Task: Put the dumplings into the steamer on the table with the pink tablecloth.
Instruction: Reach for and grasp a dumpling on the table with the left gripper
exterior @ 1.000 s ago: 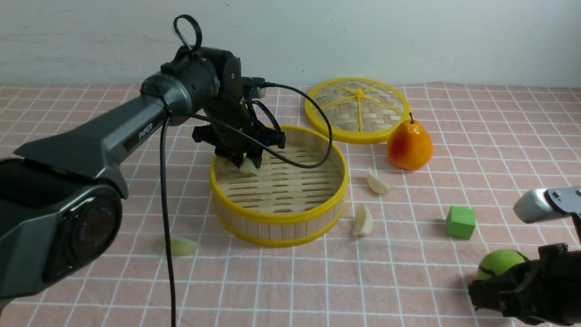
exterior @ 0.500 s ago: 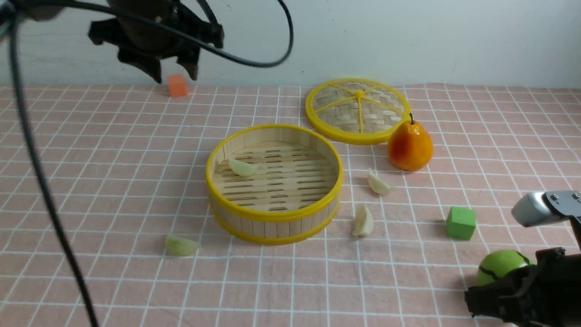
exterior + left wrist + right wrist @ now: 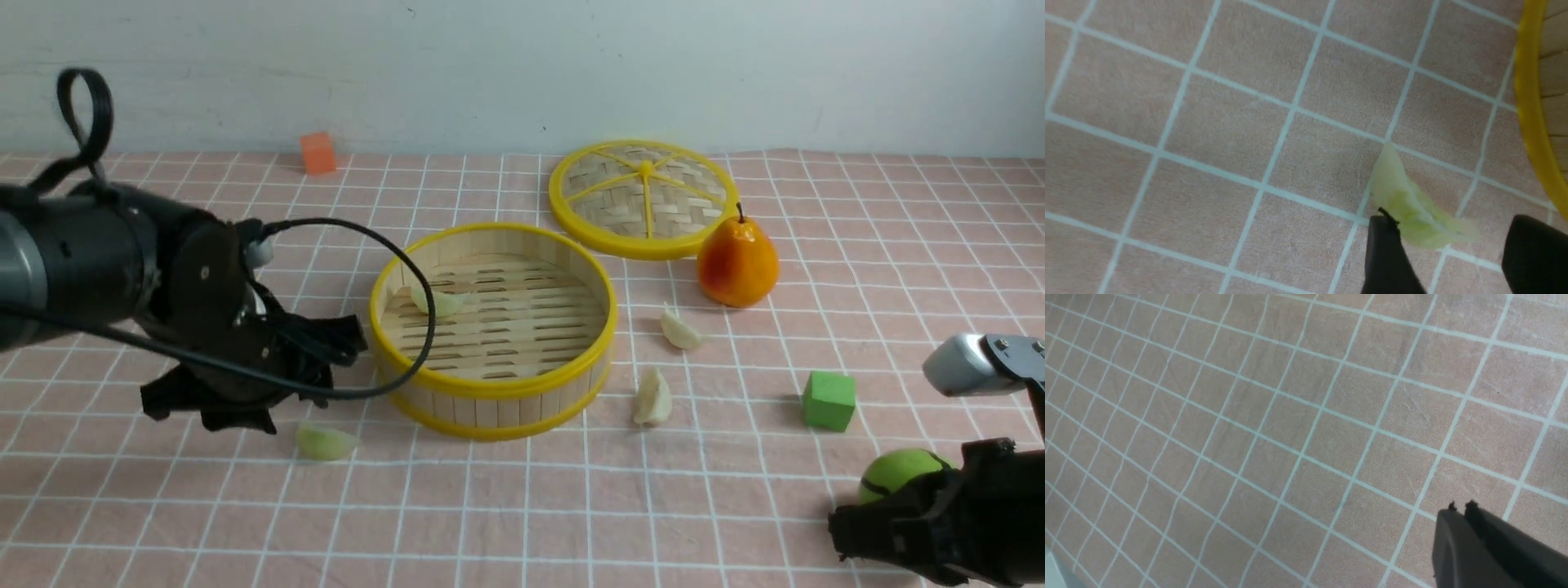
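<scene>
left hand [image 3: 1453, 220]: fingers apart, just above green dumpling [image 3: 1412, 208] | dumpling: small, looks light, shiny, likely slippy; pinch its fat middle | steamer [image 3: 490, 390]: just beside hand, another dumpling [image 3: 437, 300] inside | right hand [image 3: 1461, 509]: fingers together, holding nothing

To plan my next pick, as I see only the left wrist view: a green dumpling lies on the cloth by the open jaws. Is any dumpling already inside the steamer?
Observer: Yes, one pale green dumpling lies on the floor of the steamer, near its far left wall.
Operator: And the white ones?
Observer: Both cream dumplings lie on the pink tablecloth, right of the steamer, not touching it.
Operator: Is the lid in the way?
Observer: No, the lid lies flat farther back, beside a pear.
</scene>
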Tool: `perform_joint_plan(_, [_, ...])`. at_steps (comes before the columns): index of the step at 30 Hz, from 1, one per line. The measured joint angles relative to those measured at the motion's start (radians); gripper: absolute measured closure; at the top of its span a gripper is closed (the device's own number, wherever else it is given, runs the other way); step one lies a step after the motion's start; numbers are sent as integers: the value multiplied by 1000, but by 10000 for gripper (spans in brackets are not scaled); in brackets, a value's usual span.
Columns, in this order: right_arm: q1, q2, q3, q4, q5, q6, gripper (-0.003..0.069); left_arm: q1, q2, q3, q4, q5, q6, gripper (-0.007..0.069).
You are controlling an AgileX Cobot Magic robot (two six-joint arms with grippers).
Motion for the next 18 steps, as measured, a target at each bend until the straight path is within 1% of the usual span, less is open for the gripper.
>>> perform_joint_plan(2, [0,0,0,3,0,0,627,-1,35,16,0,-60,-19,212])
perform_joint_plan(4, [0,0,0,8,0,0,627,-1,62,17,2,-86,-22,200])
perform_joint_plan(8, [0,0,0,23,2,0,627,0,97,17,2,-100,-25,196])
perform_joint_plan(10, [0,0,0,26,5,0,627,0,118,17,2,-108,-25,211])
perform_joint_plan(12, [0,0,0,27,8,0,626,0,124,17,2,-113,-22,251])
perform_joint_plan(14, [0,0,0,27,9,0,625,0,123,16,2,-107,-10,326])
perform_joint_plan(16, [0,0,0,27,9,0,625,-1,113,1,2,-74,24,447])
perform_joint_plan(17, [0,0,0,29,11,0,625,-2,98,-16,2,-41,58,468])
perform_joint_plan(18, [0,0,0,29,11,0,625,-2,92,-20,2,-36,71,468])
